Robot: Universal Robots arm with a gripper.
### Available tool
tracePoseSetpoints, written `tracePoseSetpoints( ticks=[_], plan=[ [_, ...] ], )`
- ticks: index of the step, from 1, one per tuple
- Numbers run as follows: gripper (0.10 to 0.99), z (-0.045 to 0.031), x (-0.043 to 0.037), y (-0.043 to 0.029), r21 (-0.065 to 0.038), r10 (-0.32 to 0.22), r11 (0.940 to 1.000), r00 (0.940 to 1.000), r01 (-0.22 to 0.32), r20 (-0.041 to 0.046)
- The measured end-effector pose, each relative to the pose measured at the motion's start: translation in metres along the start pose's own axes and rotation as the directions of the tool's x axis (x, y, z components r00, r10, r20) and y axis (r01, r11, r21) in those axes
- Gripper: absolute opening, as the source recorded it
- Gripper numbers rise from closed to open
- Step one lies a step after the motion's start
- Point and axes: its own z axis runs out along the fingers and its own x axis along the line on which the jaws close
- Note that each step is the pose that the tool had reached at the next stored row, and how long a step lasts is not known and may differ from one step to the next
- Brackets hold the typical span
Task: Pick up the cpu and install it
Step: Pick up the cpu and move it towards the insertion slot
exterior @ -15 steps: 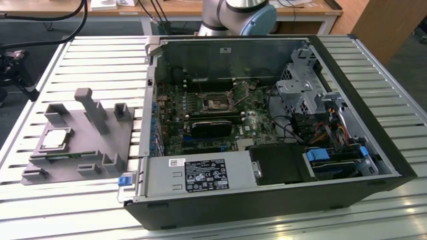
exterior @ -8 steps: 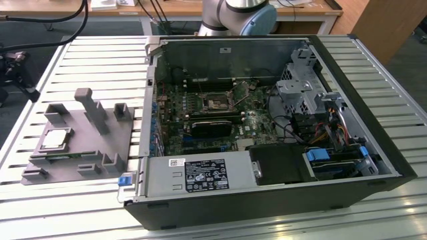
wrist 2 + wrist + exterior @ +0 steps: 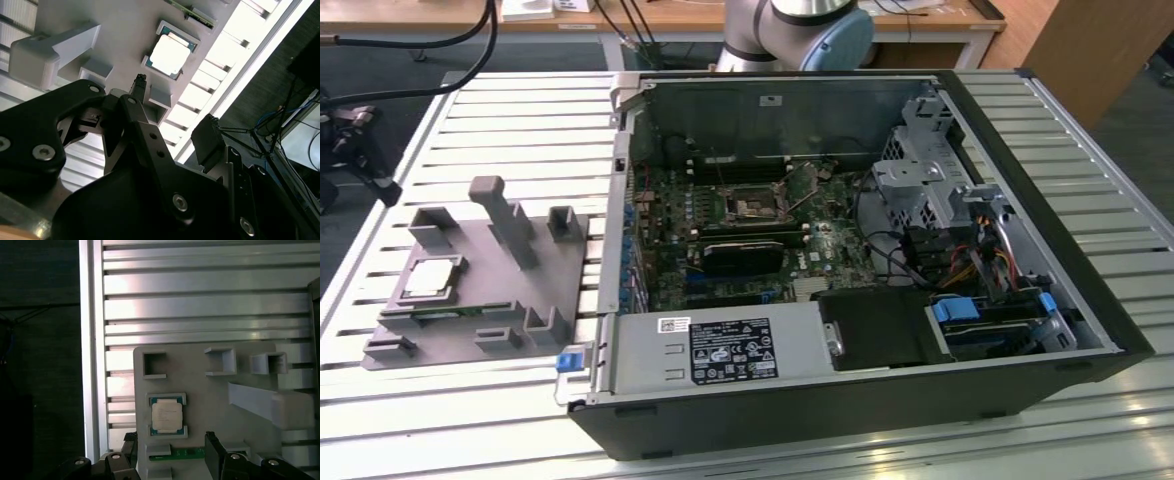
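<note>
On the slatted table (image 3: 520, 110), the open case (image 3: 761, 420) sits at the exterior view's right, with the grey fixture (image 3: 487, 275) just beside it on the left. The cpu (image 3: 431, 278) lies flat in a fixture pocket, metal top up. It is near-square with no clear long axis, its edges parallel to the fixture's. The gripper (image 3: 170, 440) hovers over the fixture, fingers apart and empty. In the first wrist view the cpu sits just ahead of the gap between them, not touching.

Silver-grey rounded arm (image 3: 767, 35) with a pale blue cap, just beyond the computer case (image 3: 854, 420). Matte black gripper (image 3: 175, 100): angular plates studded with round silver screws. Black fingers (image 3: 210, 145), blocky and flat-tipped.
</note>
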Motion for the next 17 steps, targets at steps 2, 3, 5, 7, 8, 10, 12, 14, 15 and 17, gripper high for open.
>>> tracePoseSetpoints(
  ticks=[2,3,5,7,8,10,12,14,15,17],
  plan=[
    [0.647,0.0009,0.0,-0.0001,0.0,0.0,1.0,1.0,0.0,0.0],
    [0.647,0.0015,0.0,-0.0001,0.0,0.0,1.0,1.0,0.0,0.0001],
    [0.655,0.0028,0.0,-0.0003,0.0,0.0,1.0,1.0,0.0,0.0],
    [0.776,0.0039,0.0,-0.0009,0.0,0.0,1.0,1.0,0.0,-0.0001],
    [0.776,0.0044,0.0,-0.0011,0.0,0.0,1.0,1.0,0.0,-0.0002],
    [0.776,0.0052,0.0,-0.0015,0.0,0.0,1.0,1.0,0.0,0.0001],
    [0.776,0.0058,-0.0001,-0.0019,0.0,0.0,1.0,1.0,0.0,0.0003],
    [0.776,0.0066,-0.0001,-0.0023,0.0,0.0,1.0,1.0,0.0,0.0004],
    [0.776,0.0071,-0.0001,-0.0024,0.0,0.0,1.0,1.0,0.0,0.0005],
    [0.776,0.0079,-0.0001,-0.0025,0.0,0.0,1.0,1.0,0.0,0.0003]
  ],
)
